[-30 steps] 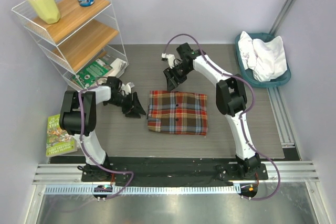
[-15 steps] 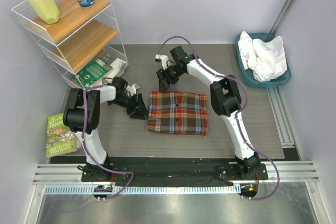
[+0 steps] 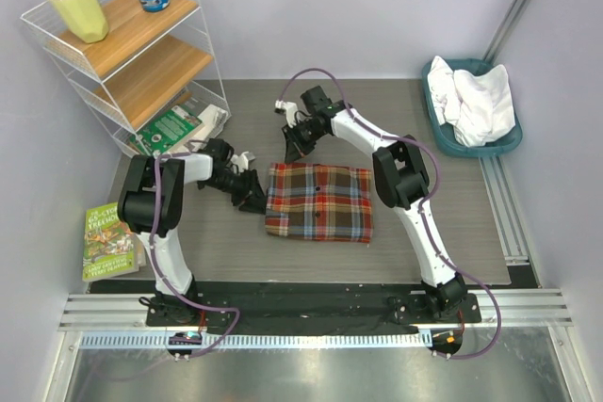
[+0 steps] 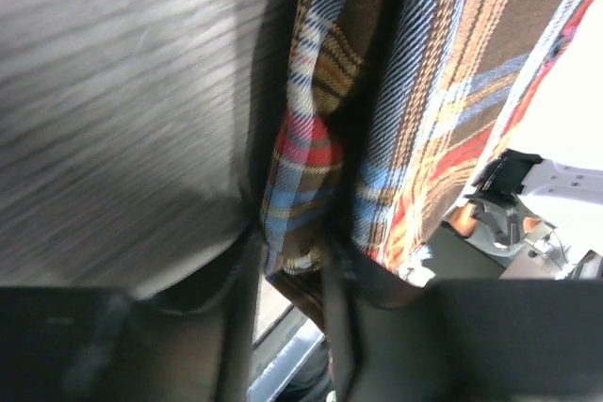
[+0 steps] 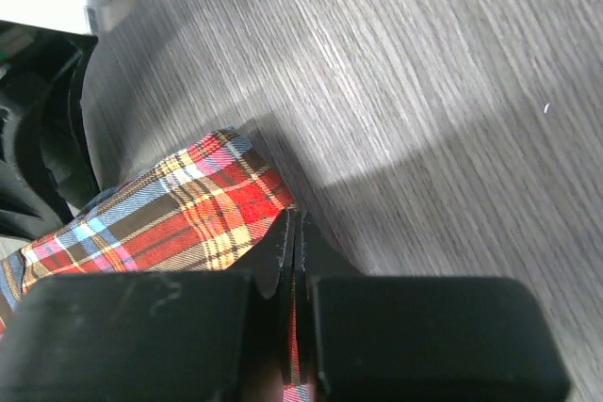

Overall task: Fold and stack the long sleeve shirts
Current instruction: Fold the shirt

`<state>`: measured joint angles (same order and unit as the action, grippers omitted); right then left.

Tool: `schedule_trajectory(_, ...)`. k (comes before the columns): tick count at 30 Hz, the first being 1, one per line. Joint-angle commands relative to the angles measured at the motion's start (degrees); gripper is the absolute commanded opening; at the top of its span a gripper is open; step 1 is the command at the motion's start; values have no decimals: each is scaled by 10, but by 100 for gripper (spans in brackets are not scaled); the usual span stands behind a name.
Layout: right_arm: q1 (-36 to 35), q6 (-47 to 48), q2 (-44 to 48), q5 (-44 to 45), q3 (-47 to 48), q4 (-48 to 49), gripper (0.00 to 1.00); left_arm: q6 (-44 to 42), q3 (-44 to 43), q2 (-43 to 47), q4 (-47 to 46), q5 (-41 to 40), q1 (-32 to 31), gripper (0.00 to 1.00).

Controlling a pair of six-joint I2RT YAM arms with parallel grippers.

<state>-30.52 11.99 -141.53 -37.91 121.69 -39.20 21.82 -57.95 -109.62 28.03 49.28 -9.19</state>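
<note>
Between the right fingers sits a plaid shirt corner.

Bright overhead light; soft shadows on grey wood-grain counter; red-brown plaid flannel shirt blurred close-up, whites blown.

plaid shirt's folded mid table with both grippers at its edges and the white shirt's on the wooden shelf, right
No: the white shirt is bunched in the teal basket at the table's far right, not on the shelf, as the top view shows. The plaid shirt is folded mid-table, with the left gripper and the right gripper at its edges.
</note>
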Motion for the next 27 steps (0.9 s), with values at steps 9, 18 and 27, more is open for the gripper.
schedule_trajectory(9, -1, -13, 21, 27, -3, 54, 1, -29, -6, 70, 57, 35, -34, 0)
schedule_trajectory(18, -1, -35, 29, 64, -15, 91, 1, -86, 23, 52, 131, -24, -47, 0)
schedule_trajectory(27, 10, -44, 60, 54, -5, 63, 3, -110, -37, -28, 161, -74, -27, 38)
